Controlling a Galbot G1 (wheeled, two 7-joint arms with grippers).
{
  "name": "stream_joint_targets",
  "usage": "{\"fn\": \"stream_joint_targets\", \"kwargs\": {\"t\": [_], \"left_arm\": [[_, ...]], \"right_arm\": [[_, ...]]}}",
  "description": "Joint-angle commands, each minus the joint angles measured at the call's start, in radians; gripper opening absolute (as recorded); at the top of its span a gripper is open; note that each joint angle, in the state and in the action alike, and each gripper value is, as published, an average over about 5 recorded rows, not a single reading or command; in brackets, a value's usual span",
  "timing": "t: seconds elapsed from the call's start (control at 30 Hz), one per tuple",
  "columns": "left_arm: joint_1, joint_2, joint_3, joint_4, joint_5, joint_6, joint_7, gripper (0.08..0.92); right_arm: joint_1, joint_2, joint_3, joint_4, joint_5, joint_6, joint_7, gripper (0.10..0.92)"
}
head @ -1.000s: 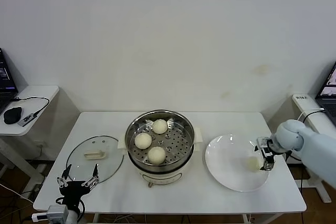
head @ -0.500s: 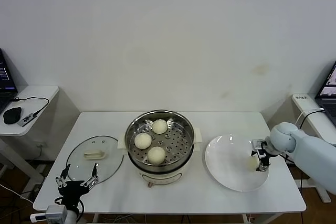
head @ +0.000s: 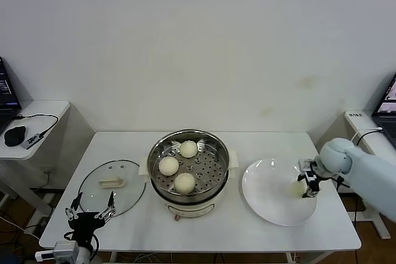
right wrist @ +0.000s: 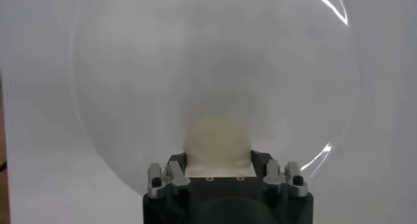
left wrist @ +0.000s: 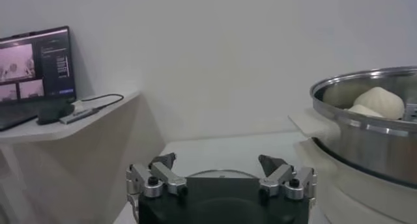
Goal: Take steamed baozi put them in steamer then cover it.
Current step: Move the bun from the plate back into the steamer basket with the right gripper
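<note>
Three steamed baozi (head: 184, 182) lie on the perforated tray of the steel steamer (head: 189, 133) at the table's middle. The fourth baozi (head: 298, 187) is on the right side of the white plate (head: 272, 202), between the fingers of my right gripper (head: 307, 185). In the right wrist view the fingers press both sides of this baozi (right wrist: 217, 144), just over the plate (right wrist: 130, 82). The glass cover (head: 99, 193) lies flat to the left of the steamer. My left gripper (head: 91, 210) is open and empty, parked at the table's front left edge near the cover.
The left wrist view shows the steamer's wall (left wrist: 371, 134) with a baozi (left wrist: 379, 103) inside. A side table (head: 31, 115) with a mouse and cables stands at the far left. A laptop is at the far right edge.
My right gripper has closed in on the baozi on the plate. The left arm has not moved.
</note>
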Motion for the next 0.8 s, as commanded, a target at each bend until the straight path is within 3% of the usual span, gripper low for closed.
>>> {"fn": "stream_joint_targets", "kwargs": {"t": [0.03, 0.23, 0.43, 0.6, 0.8], "left_arm": [[-0.002, 0.002, 0.002, 0.002, -0.001, 0.0, 0.0, 0.823], [-0.008, 0.009, 0.004, 0.002, -0.004, 0.0, 0.0, 0.823], [-0.009, 0.022, -0.004, 0.001, -0.014, 0.0, 0.0, 0.823], [-0.013, 0.019, 0.0, 0.0, -0.016, -0.002, 0.0, 0.823], [-0.013, 0.016, -0.006, -0.004, -0.02, -0.003, 0.0, 0.823]], "right_arm": [[0.253, -0.031, -0.154, 0.067, 0.11, -0.017, -0.034, 0.611], [0.6, -0.015, -0.411, 0.169, 0.29, -0.069, -0.023, 0.611], [0.925, 0.107, -0.617, 0.258, 0.546, -0.161, 0.014, 0.617], [0.975, 0.247, -0.618, 0.284, 0.742, -0.257, 0.094, 0.619], [0.915, 0.399, -0.618, 0.267, 0.862, -0.332, 0.184, 0.619]]}}
